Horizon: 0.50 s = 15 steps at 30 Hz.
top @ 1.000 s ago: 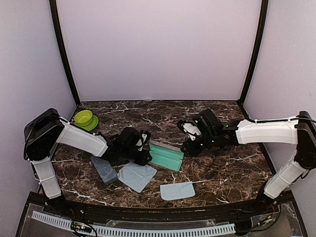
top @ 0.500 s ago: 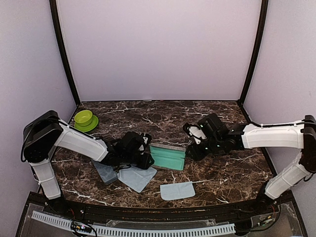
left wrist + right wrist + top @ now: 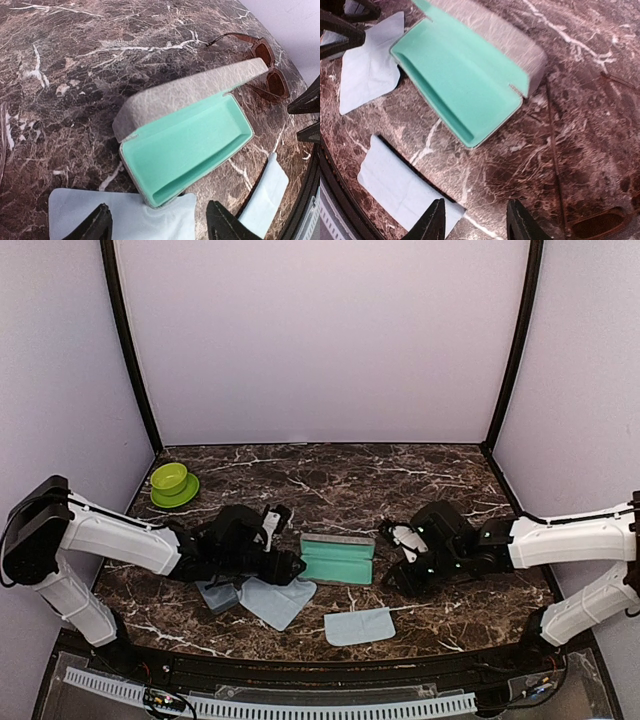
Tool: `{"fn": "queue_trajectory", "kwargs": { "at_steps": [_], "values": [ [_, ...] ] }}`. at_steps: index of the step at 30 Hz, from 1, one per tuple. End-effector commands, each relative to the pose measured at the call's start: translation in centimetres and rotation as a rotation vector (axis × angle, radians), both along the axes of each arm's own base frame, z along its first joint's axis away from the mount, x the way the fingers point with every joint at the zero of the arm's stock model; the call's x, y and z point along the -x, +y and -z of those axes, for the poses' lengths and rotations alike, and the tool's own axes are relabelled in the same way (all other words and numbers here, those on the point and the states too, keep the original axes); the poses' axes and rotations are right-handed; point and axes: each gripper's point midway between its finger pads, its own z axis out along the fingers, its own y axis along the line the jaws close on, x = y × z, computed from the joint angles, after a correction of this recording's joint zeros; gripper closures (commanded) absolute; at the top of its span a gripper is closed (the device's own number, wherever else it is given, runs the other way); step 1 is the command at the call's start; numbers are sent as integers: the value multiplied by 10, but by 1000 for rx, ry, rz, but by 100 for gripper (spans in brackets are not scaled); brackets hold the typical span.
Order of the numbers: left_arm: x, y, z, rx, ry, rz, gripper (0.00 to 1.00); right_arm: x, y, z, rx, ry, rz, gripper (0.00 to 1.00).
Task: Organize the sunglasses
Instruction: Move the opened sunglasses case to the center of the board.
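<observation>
The sunglasses (image 3: 269,70), brown-tinted, lie unfolded on the marble just right of the open grey case (image 3: 190,145). The right wrist view shows only one lens (image 3: 597,223) and a thin temple arm; in the top view I cannot make them out. The teal-lined case (image 3: 338,560) lies open and empty between the two arms. My left gripper (image 3: 160,231) is open with nothing between its fingers, hovering over a pale blue cloth (image 3: 100,215) at the case's left end. My right gripper (image 3: 476,226) is open too and empty, above bare marble right of the case (image 3: 460,95).
A second grey case (image 3: 218,594), closed, lies partly under the left arm. One cloth (image 3: 275,600) touches the open case's near left corner; another (image 3: 360,625) lies near the front edge. A green bowl (image 3: 172,483) stands at the back left.
The left gripper has let go of the case, opened and drawn back to the left. The case now lies square and flat. The right gripper has moved nearer the front edge.
</observation>
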Motion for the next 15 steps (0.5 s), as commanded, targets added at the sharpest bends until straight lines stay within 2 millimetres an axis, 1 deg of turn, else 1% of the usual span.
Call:
{"fn": "queue_trajectory", "kwargs": {
  "at_steps": [1, 5, 7, 11, 13, 15],
  "values": [
    [21, -5, 1, 34, -19, 118, 33, 19, 11, 17, -37, 64, -35, 57],
    [53, -26, 1, 87, -12, 292, 35, 29, 15, 32, -50, 113, -74, 57],
    [65, -33, 5, 102, 13, 345, 40, 33, 16, 35, -57, 129, -89, 57],
    [82, -47, 10, 113, 45, 430, 46, 42, 17, 41, -55, 162, -128, 56],
    [90, -54, 13, 106, 60, 465, 47, 43, 16, 45, -47, 171, -130, 56],
    [92, -58, 19, 95, 78, 480, 47, 43, 15, 48, -40, 176, -130, 56]
  ]
}}
